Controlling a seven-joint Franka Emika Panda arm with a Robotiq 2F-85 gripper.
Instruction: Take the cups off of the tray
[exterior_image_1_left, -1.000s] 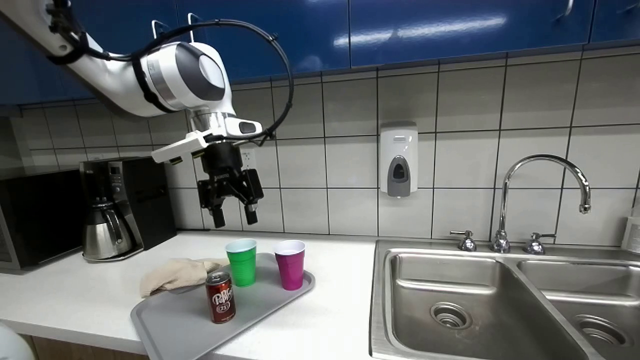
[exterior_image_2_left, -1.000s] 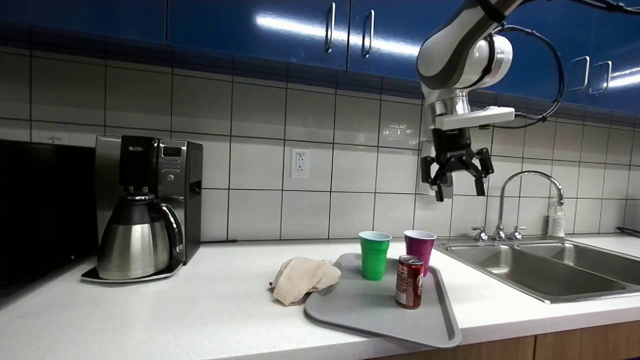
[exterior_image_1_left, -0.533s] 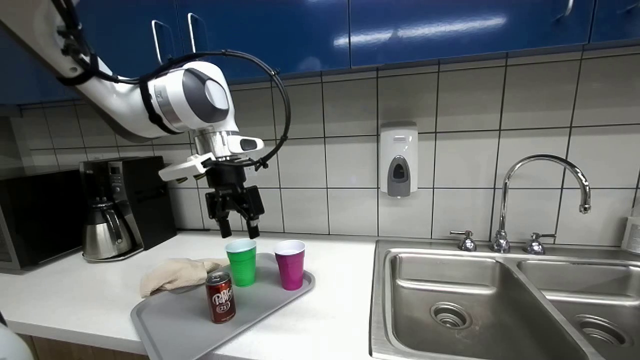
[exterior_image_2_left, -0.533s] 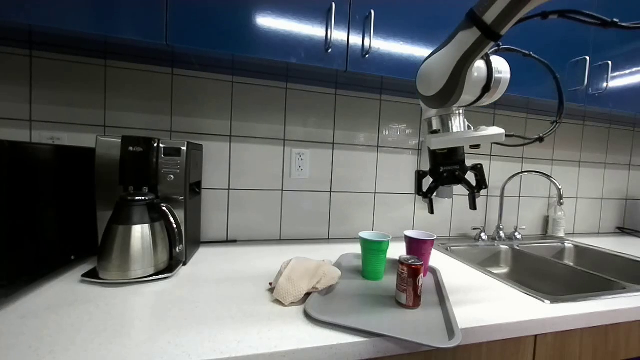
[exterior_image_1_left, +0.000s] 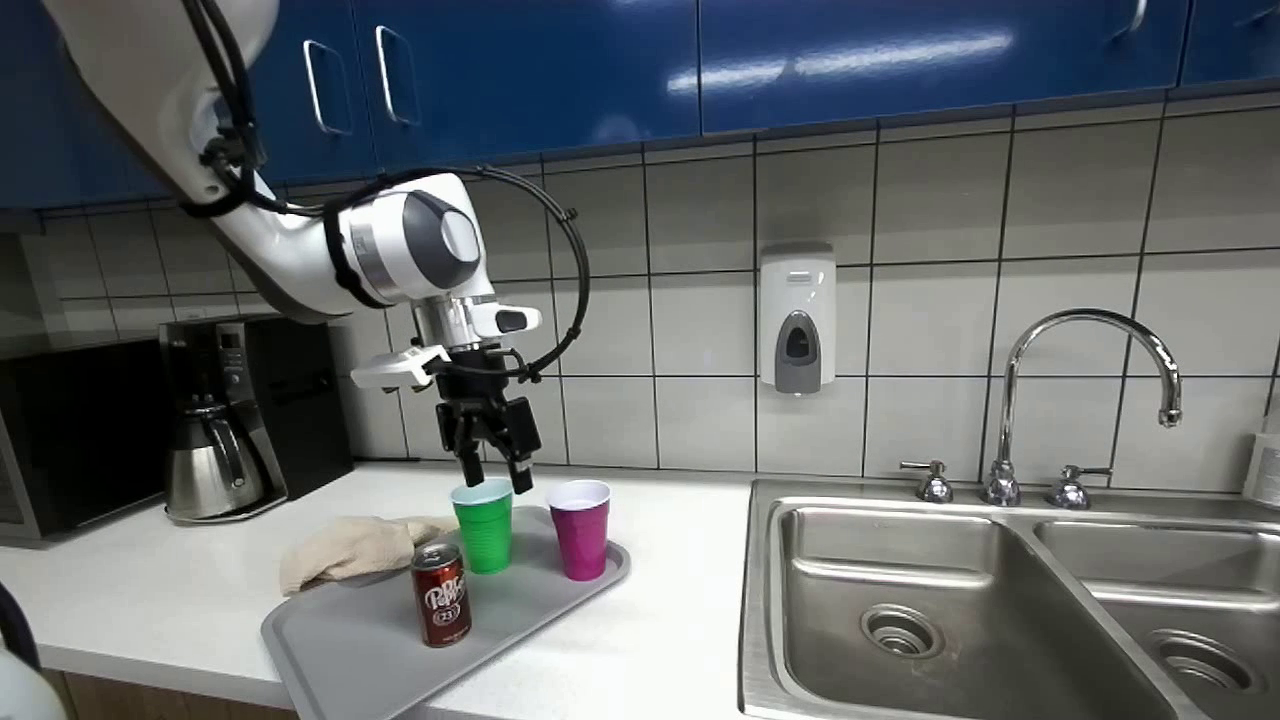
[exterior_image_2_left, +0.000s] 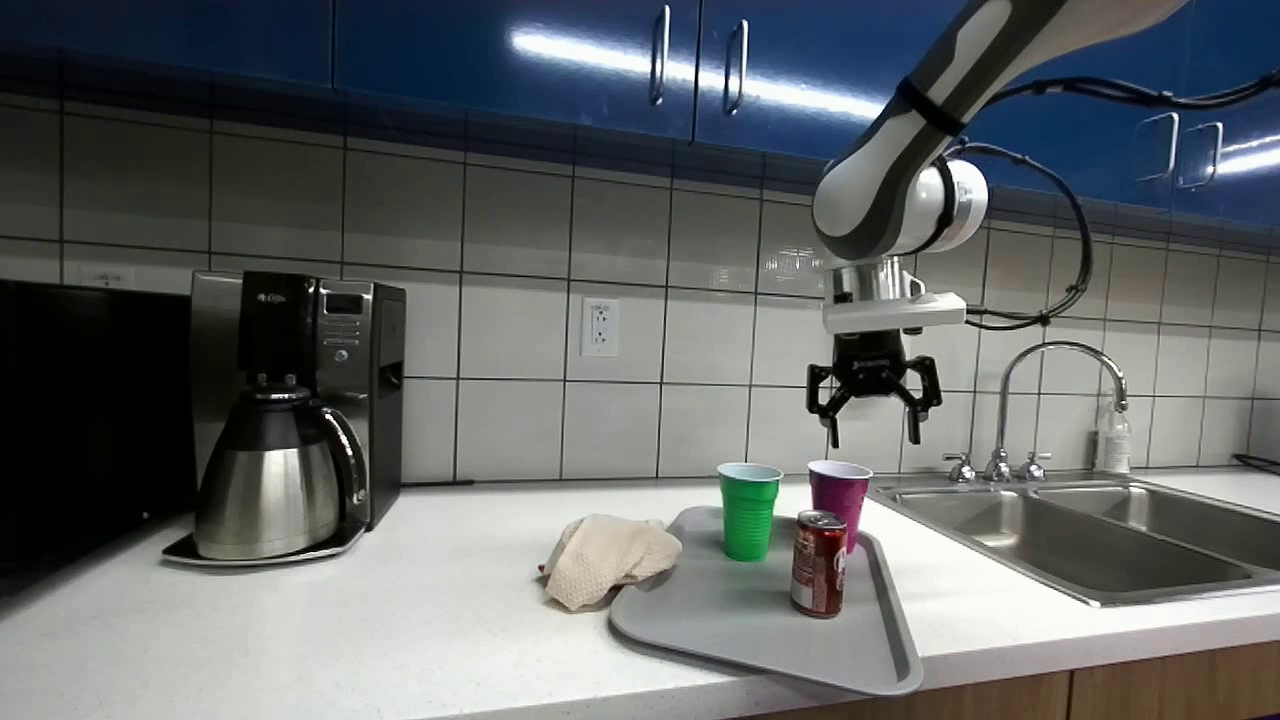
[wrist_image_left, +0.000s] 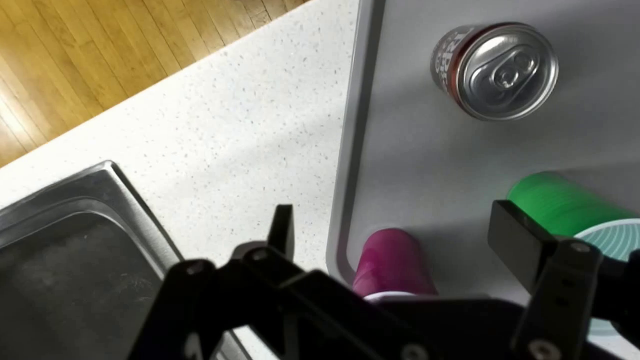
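The green cup (exterior_image_1_left: 487, 535) and the magenta-pink cup (exterior_image_1_left: 582, 535) stand upright on the grey tray (exterior_image_1_left: 350, 655), toward its wall-side end. My gripper (exterior_image_1_left: 497, 482) is open and empty, pointing down above the cups. In an exterior view the gripper (exterior_image_2_left: 874, 438) hangs just above the magenta-pink cup (exterior_image_2_left: 840, 488), right of the green cup (exterior_image_2_left: 748, 515). In the wrist view the magenta-pink cup (wrist_image_left: 392, 265) lies between the spread fingers, its upper part hidden by the gripper. The right finger partly covers the green cup (wrist_image_left: 555, 200). No contact is visible.
A dark brown-red soda can (exterior_image_1_left: 441, 600) stands on the tray near the cups. A beige cloth (exterior_image_2_left: 605, 560) lies at the tray's edge. The steel sink (wrist_image_left: 145, 225) is on the magenta cup's side. A coffee maker (exterior_image_2_left: 290, 430) stands left, the tiled wall behind.
The gripper has come down toward the cups, staying open. It has moved slightly right in one exterior picture and left in another. Cups, can and tray have not moved.
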